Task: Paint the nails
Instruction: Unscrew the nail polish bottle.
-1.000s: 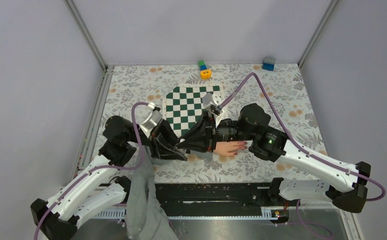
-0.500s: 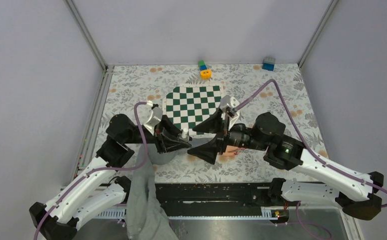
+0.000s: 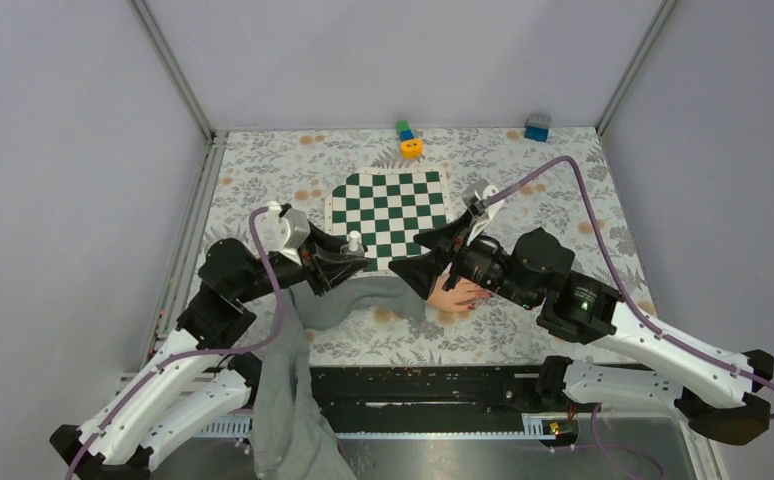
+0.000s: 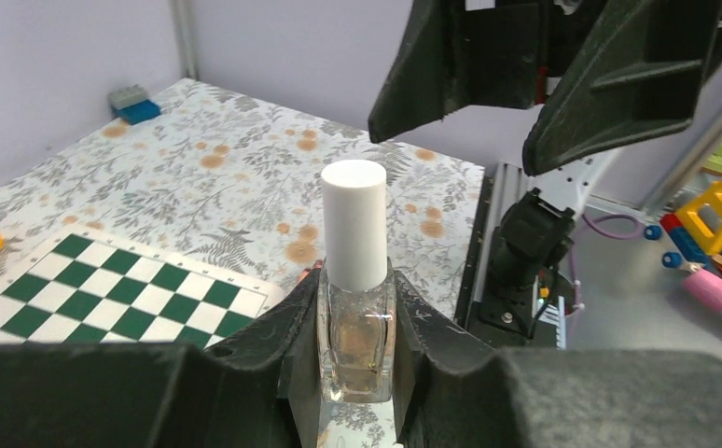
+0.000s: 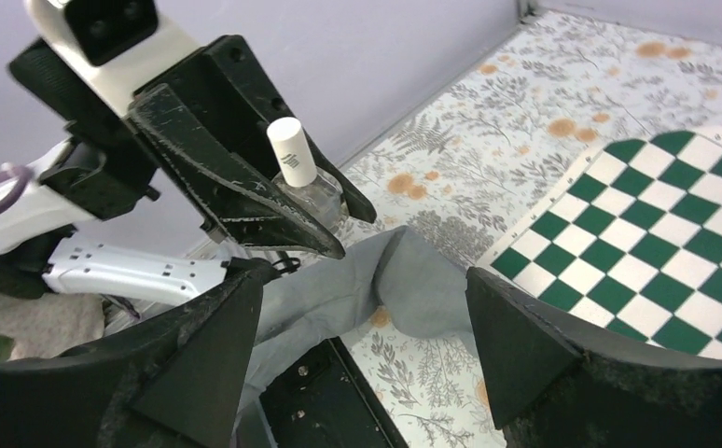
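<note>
A small clear nail polish bottle [image 4: 357,322] with a white cap [image 4: 354,224] stands upright between the fingers of my left gripper [image 4: 357,350], which is shut on it. From above, the bottle [image 3: 353,243] hangs over the chessboard's near left corner. My right gripper [image 3: 441,255] is open and empty, facing the bottle [image 5: 306,191] from the right, a short gap away. The pale pinkish hand [image 3: 458,296] lies flat under the right arm, its grey sleeve [image 3: 363,295] running left. The nails [image 3: 478,297] show only as tiny dark red specks at the fingertips.
A green-and-white chessboard mat [image 3: 388,210] lies on the floral cloth behind both grippers. A yellow ring with green and blue bricks [image 3: 410,145] and a blue brick [image 3: 537,127] sit by the back wall. Grey walls close in both sides.
My right gripper, shut beside the bottle a second ago, has opened and pulled back to the right. The left gripper has carried the bottle toward the back wall, uncovering the sleeve.
</note>
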You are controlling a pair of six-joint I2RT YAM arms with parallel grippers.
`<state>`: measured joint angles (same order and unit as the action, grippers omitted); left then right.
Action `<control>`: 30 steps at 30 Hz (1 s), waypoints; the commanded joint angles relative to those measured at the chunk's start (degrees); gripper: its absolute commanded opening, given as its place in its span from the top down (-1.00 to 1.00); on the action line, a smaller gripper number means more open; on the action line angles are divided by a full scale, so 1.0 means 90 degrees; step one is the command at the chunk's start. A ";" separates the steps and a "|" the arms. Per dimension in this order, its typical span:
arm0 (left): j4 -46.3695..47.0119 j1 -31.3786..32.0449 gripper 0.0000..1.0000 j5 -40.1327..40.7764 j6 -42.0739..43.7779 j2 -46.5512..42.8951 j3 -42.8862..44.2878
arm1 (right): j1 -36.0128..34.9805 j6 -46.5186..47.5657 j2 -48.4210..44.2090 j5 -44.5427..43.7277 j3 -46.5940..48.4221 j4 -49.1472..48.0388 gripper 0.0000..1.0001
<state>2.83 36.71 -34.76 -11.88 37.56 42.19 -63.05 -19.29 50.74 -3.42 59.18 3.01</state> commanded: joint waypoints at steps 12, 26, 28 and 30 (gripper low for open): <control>-0.0303 0.0239 1.00 0.0995 0.0116 0.0390 0.0247 | -0.0275 -0.1305 0.1358 -0.0939 0.1476 0.0887 -0.45; -0.0578 0.0501 1.00 0.1175 0.0233 0.0621 0.0351 | -0.0298 -0.1326 0.2024 -0.1329 0.2038 0.1335 -0.21; -0.0591 0.0510 1.00 0.1176 0.0241 0.0644 0.0363 | -0.0299 -0.1347 0.2116 -0.1294 0.2066 0.1314 -0.20; -0.0641 0.0514 1.00 0.1164 0.0258 0.0667 0.0393 | -0.0300 -0.1350 0.2170 -0.1272 0.2091 0.1274 -0.17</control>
<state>-4.36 40.93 -25.19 -10.48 43.38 42.37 -65.25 -30.61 69.21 -13.98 75.24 14.92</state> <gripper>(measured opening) 0.261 0.598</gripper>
